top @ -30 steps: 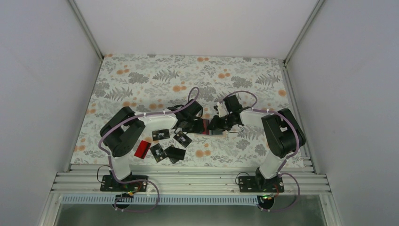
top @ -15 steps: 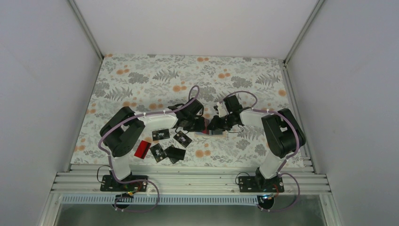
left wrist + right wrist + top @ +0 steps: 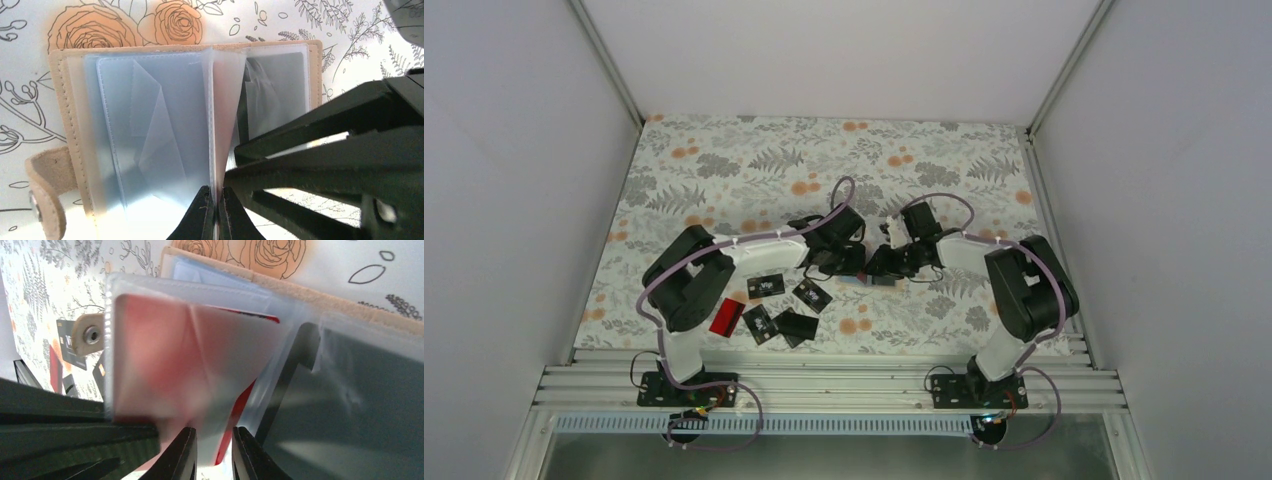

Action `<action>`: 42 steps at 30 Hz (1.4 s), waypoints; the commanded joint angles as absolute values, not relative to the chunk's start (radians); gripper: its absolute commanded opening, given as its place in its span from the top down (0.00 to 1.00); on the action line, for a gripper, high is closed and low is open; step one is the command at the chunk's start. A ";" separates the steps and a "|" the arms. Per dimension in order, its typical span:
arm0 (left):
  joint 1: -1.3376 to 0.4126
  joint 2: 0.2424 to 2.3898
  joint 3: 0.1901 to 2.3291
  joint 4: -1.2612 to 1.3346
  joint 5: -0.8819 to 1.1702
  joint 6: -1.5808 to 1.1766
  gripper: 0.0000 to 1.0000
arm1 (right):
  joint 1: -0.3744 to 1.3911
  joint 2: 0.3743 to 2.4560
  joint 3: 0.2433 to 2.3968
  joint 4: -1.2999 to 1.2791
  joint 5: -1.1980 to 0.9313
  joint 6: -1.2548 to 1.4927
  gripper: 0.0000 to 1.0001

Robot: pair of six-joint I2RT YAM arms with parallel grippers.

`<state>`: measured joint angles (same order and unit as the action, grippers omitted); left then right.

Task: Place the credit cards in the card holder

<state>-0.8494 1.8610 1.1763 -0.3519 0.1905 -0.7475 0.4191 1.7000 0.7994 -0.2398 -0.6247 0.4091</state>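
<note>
The holder [image 3: 60, 100] is lying open between both arms, the left gripper [image 3: 215, 210] is clamping its upright middle sleeve [image 3: 216, 125], and the right gripper [image 3: 215, 455], jaws slightly apart, is facing the red card [image 3: 239, 407] sitting lengthwise in that sleeve, directly ahead.

White arms [image 3: 754, 253], purple cables [image 3: 842, 190], black left claw [image 3: 215, 197] and right claw [image 3: 214, 440].

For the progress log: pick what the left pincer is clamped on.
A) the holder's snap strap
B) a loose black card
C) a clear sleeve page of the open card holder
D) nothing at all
C: in the left wrist view the left pincer is shut on the edge of a clear sleeve page standing up from the card holder.
</note>
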 commanded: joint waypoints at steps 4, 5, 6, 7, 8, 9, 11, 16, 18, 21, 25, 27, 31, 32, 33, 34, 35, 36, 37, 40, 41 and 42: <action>-0.861 1.910 1.254 -0.483 0.103 -0.722 0.98 | 0.429 1.563 0.781 -0.278 -0.591 0.421 0.72; -0.861 1.913 1.263 -0.498 0.100 -0.719 0.98 | 0.428 1.546 0.780 -0.286 -0.576 0.419 0.69; -0.861 1.916 1.270 -0.512 0.094 -0.715 0.98 | 0.428 1.530 0.779 -0.295 -0.568 0.416 0.67; -0.862 1.919 1.279 -0.523 0.087 -0.712 0.98 | 0.427 1.513 0.774 -0.301 -0.550 0.413 0.65; -0.863 1.922 1.287 -0.534 0.080 -0.710 0.98 | 0.425 1.497 0.769 -0.308 -0.535 0.410 0.64; -0.862 1.923 1.292 -0.543 0.073 -0.707 0.98 | 0.422 1.483 0.763 -0.317 -0.519 0.408 0.62; -0.862 1.923 1.298 -0.554 0.067 -0.702 0.98 | 0.418 1.455 0.749 -0.335 -0.463 0.405 0.57; -0.864 1.926 1.308 -0.578 0.051 -0.686 0.98 | 0.417 1.409 0.710 -0.357 -0.305 0.411 0.54; -0.863 1.927 1.311 -0.589 0.042 -0.678 0.98 | 0.417 1.408 0.698 -0.354 -0.290 0.414 0.53; -0.863 1.930 1.314 -0.604 0.031 -0.668 0.98 | 0.417 1.418 0.681 -0.339 -0.278 0.421 0.53; -0.864 1.930 1.320 -0.619 0.022 -0.657 0.98 | 0.419 1.462 0.664 -0.298 -0.294 0.432 0.54; -0.864 1.930 1.321 -0.623 0.017 -0.653 0.98 | 0.420 1.484 0.661 -0.278 -0.316 0.435 0.55; -0.865 1.928 1.322 -0.630 0.009 -0.649 0.98 | 0.429 1.518 0.660 -0.252 -0.355 0.441 0.59; -0.864 1.928 1.323 -0.629 0.008 -0.648 0.98 | 0.429 1.523 0.660 -0.248 -0.362 0.442 0.60; -0.864 1.929 1.324 -0.632 0.008 -0.647 0.98 | 0.433 1.529 0.660 -0.241 -0.372 0.445 0.62; -0.864 1.931 1.326 -0.633 0.008 -0.646 0.98 | 0.436 1.533 0.660 -0.237 -0.384 0.447 0.64; -0.864 1.932 1.329 -0.636 0.005 -0.643 0.98 | 0.440 1.536 0.661 -0.230 -0.394 0.450 0.65; -0.864 1.935 1.333 -0.639 0.004 -0.641 0.98 | 0.444 1.538 0.661 -0.224 -0.407 0.453 0.67; -0.865 1.939 1.338 -0.643 0.003 -0.637 0.98 | 0.448 1.542 0.660 -0.216 -0.424 0.455 0.68; -0.864 1.953 1.362 -0.669 -0.006 -0.623 0.97 | 0.457 1.557 0.663 -0.199 -0.465 0.461 0.70; -0.865 1.957 1.369 -0.677 -0.009 -0.620 0.97 | 0.461 1.562 0.666 -0.197 -0.473 0.462 0.70; -0.864 1.960 1.374 -0.682 -0.011 -0.619 0.97 | 0.462 1.565 0.667 -0.195 -0.481 0.463 0.70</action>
